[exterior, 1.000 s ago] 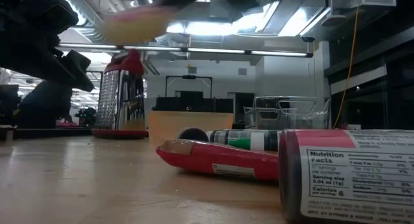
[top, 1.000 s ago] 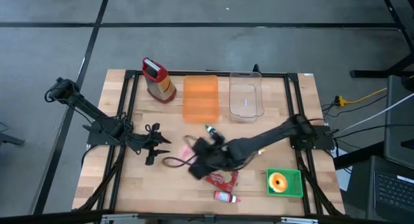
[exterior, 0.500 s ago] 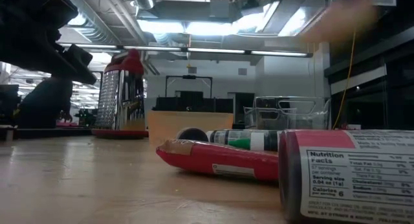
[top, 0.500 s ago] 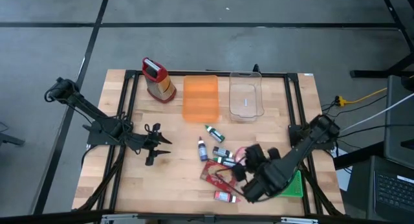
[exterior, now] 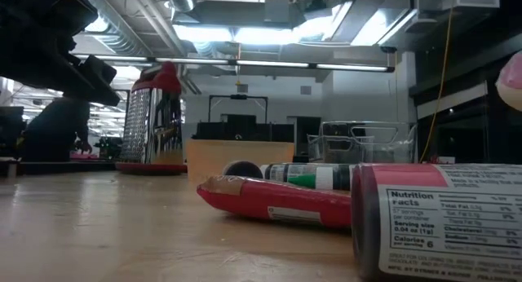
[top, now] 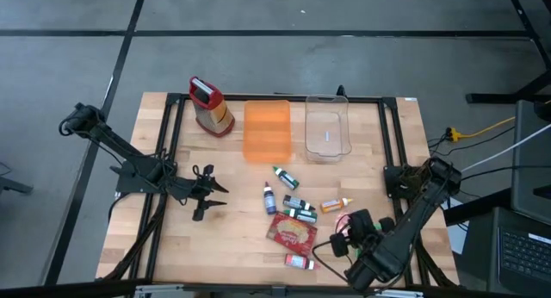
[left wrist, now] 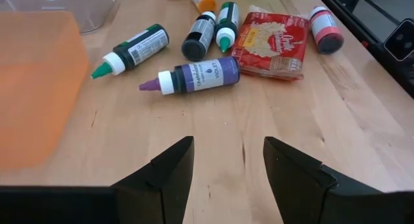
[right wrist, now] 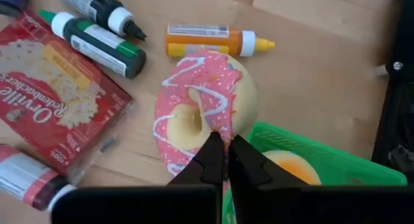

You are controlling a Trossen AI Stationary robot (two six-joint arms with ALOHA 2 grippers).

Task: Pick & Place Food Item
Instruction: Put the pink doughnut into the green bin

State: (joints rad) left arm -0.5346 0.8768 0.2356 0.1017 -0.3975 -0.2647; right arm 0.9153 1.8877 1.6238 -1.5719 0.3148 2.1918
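From above, your right gripper (top: 342,244) hangs over the bench's (top: 232,238) near right corner, beside the popcorn packet (top: 292,233); your left gripper (top: 215,195) waits at the left side.

At bench level, a pink edge of the donut (exterior: 514,78) shows at the right border, above a red-capped bottle (exterior: 440,221).

In your left wrist view, the fingers (left wrist: 169,171) stand apart, holding nothing.

In your right wrist view, the fingers (right wrist: 210,160) are clamped together on the donut's (right wrist: 206,102) pink-iced rim, over the edge of a green tray (right wrist: 310,160), near an orange bottle (right wrist: 213,40).
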